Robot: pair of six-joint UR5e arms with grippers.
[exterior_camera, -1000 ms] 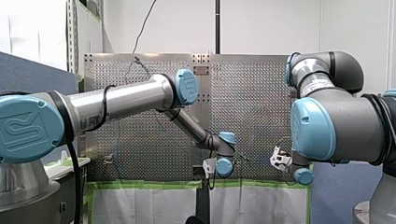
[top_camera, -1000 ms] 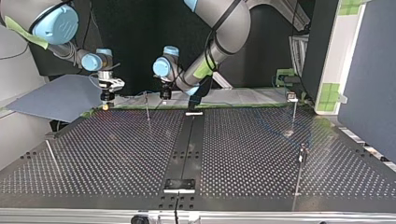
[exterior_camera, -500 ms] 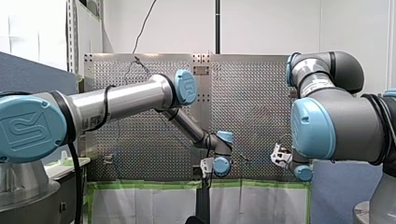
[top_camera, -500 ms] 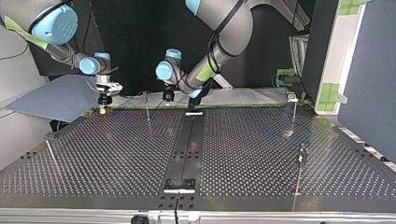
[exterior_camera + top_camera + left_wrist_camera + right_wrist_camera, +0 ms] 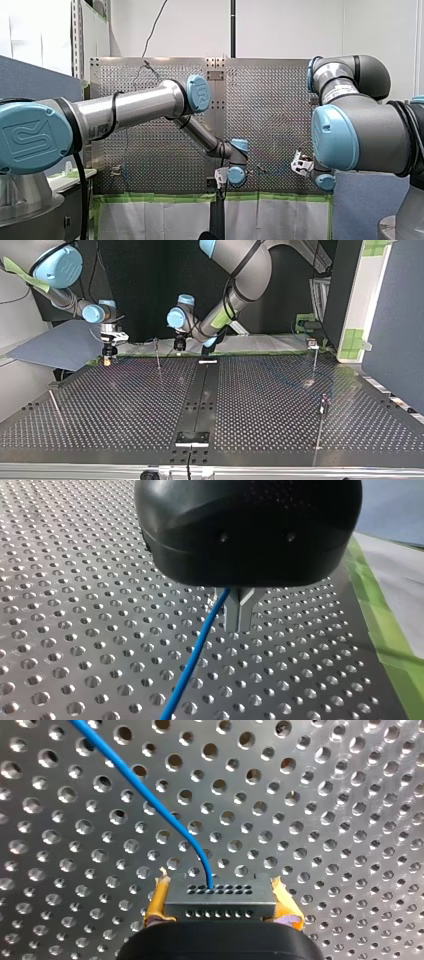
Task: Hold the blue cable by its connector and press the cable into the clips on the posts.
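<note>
Perforated surface [image 5: 145, 155] fills front view; left tool [image 5: 220, 176] and right tool [image 5: 301, 165] sit low, apart. Top view: thin post [image 5: 157, 354] stands btwn them. Left wrist: tool narrow, blue cable [image 5: 195, 665] just beside its fingers [image 5: 239, 612]. Right wrist: yellow pads [image 5: 156, 902] clamp connector [image 5: 220, 901]; cable exits its face.

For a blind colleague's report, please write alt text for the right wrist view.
My right gripper, with yellow pads, clamps a dark grey rectangular connector block; a thin blue cable rises from it and runs away over the perforated metal panel.
</note>
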